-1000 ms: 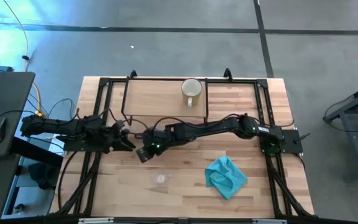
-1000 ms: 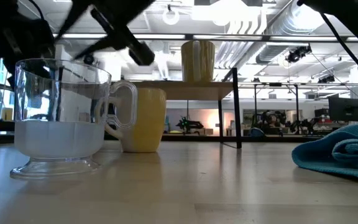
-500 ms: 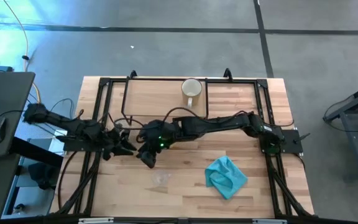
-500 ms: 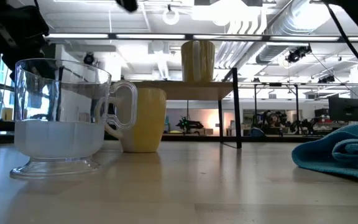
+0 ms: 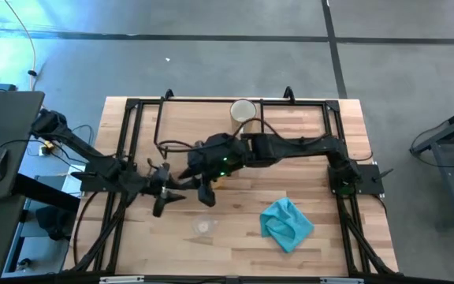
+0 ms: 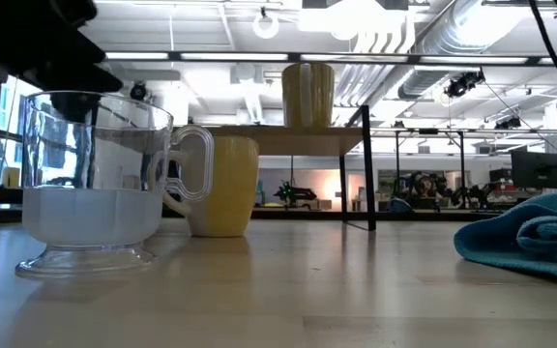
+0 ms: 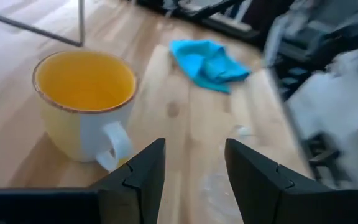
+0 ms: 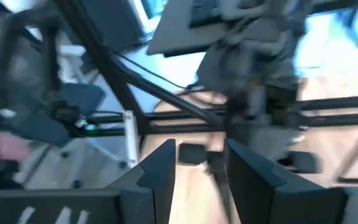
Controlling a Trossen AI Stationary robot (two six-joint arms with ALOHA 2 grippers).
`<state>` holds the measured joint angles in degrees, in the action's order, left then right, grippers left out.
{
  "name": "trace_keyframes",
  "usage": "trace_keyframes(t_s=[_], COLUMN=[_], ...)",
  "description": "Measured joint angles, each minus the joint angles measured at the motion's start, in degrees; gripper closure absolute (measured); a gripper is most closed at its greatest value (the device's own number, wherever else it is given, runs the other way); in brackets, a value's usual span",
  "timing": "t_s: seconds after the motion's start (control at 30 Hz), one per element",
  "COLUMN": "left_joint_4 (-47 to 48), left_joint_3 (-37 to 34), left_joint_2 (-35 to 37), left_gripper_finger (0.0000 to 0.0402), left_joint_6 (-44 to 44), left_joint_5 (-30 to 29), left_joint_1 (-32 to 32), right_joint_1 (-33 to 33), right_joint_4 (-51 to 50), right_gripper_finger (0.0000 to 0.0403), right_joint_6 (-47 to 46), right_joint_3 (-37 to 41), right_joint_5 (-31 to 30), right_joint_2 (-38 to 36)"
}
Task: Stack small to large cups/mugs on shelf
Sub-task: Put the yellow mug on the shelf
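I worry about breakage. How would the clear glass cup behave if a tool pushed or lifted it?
The glass cup stands on a flared foot about as wide as its bowl, but a high push could still tip it. Its smooth clear wall looks slippery and likely fragile. The side handle may give a surer hold.

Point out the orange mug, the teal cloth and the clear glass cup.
orange mug point(image 7: 82, 102): left wrist view, on its front wall.
teal cloth point(image 5: 287, 223): high view, on its middle.
clear glass cup point(image 6: 90, 184): low view, on its bowl.
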<state>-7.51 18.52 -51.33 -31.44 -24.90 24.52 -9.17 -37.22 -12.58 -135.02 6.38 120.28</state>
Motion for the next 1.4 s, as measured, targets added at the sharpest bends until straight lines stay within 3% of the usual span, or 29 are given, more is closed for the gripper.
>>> trace_keyframes(t_s=[0.2,0.47,0.77,1.03,1.4], left_joint_4=[1.9,4.8,14.5,20.7,21.2], left_joint_3=[7.3,15.6,20.1,20.2,20.2], left_joint_2=[-15.7,-29.6,-31.2,-31.3,-31.3], left_gripper_finger=[0.0248,0.0248,0.0248,0.0248,0.0248], left_joint_6=[-4.7,-8.9,-10.4,-18.6,-19.9], left_joint_5=[-8.5,-12.2,-19.4,-18.5,-19.6], left_joint_1=[-0.1,-0.1,-0.1,-0.1,-0.2], right_joint_1=[-0.5,-3.6,-7.5,-8.3,-8.2], right_joint_4=[-5.5,-12.0,-18.5,-22.7,-22.5], right_gripper_finger=[0.0276,0.0276,0.0276,0.0276,0.0276], right_joint_6=[4.8,8.6,8.6,7.7,9.6], right_joint_3=[0.0,0.0,0.0,0.0,0.0], right_joint_5=[-10.2,-21.5,-27.4,-30.3,-31.0], right_joint_2=[-5.7,-13.7,-16.8,-16.7,-16.7])
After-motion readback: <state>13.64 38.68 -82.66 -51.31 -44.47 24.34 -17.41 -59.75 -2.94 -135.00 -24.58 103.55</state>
